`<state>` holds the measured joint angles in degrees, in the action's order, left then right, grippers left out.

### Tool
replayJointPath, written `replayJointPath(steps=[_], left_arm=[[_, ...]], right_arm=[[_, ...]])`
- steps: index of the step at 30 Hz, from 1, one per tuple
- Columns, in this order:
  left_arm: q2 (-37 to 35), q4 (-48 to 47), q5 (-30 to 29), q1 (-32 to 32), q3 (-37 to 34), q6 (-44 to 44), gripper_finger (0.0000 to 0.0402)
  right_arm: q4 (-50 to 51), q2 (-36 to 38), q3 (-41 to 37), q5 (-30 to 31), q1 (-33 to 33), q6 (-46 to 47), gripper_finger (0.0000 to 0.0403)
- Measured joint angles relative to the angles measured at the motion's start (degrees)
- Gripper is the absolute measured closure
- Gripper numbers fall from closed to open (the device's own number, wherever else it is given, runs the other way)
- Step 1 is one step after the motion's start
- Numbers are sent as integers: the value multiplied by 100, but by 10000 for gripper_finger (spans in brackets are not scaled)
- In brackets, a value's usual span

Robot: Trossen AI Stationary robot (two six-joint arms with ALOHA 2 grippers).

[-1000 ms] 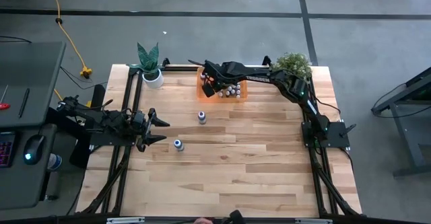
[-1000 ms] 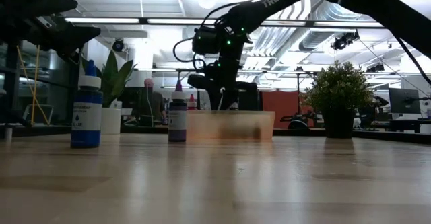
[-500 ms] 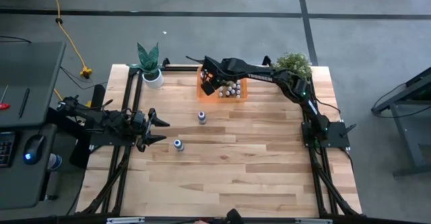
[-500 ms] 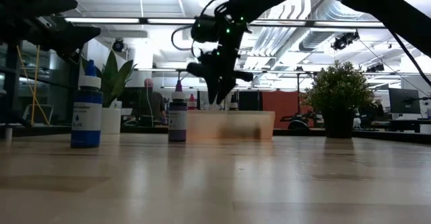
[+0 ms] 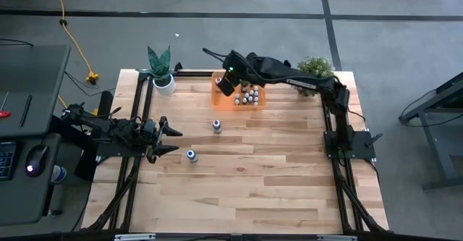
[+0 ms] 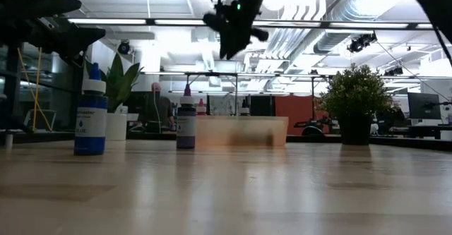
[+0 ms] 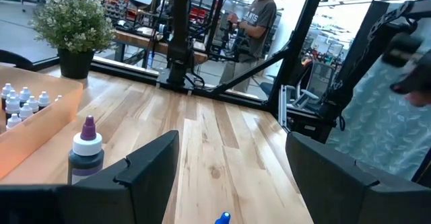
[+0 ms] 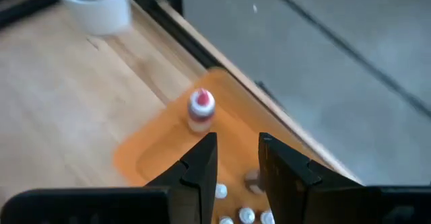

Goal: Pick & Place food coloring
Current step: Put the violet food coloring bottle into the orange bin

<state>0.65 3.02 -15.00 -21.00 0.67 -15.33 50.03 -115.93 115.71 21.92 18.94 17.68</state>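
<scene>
An orange tray (image 5: 217,96) at the table's far edge holds several small whitish bottles (image 5: 248,96). A red-capped bottle (image 8: 201,109) stands upright in the tray's corner. A dark bottle with a purple cap (image 5: 216,126) and a blue bottle (image 5: 191,155) stand upright on the table. They also show in the low view, the dark one (image 6: 186,121) to the right of the blue one (image 6: 90,118). My right gripper (image 5: 226,85) hangs high above the tray (image 6: 240,131), slightly open and empty (image 8: 237,158). My left gripper (image 5: 171,140) is open at the table's left, facing the two bottles (image 7: 232,183).
A white pot with a spiky plant (image 5: 162,73) stands at the far left corner. A bushy plant (image 5: 315,69) stands at the far right. People show in the room beyond the table (image 7: 256,15). The wooden top (image 5: 260,176) runs bare from the middle to the near edge.
My right gripper has risen from just over the orange tray to well above it, holding nothing. The bottles on the table have stayed where they were.
</scene>
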Motion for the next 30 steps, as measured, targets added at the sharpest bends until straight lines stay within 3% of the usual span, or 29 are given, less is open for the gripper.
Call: replayJointPath(steps=[5,12,15,20,26,30], left_arm=[[-1,-2,2,1,0,0,130],[0,1,0,-1,0,0,130],[-1,1,0,-1,0,0,130],[-1,1,0,-1,0,0,130],[0,1,0,1,0,0,130],[1,1,0,1,0,0,130]], right_arm=[[-765,666,-573,-78,-263,-486,303],[-2423,1780,-2503,-789,-628,-697,303],[-2482,2019,-2887,-1154,-815,-971,303],[-1967,2034,-2610,-1490,-1064,-1471,303],[-734,1613,-1502,-1921,-1163,-2126,302],[-83,1201,-733,-2258,-1163,-2441,278]])
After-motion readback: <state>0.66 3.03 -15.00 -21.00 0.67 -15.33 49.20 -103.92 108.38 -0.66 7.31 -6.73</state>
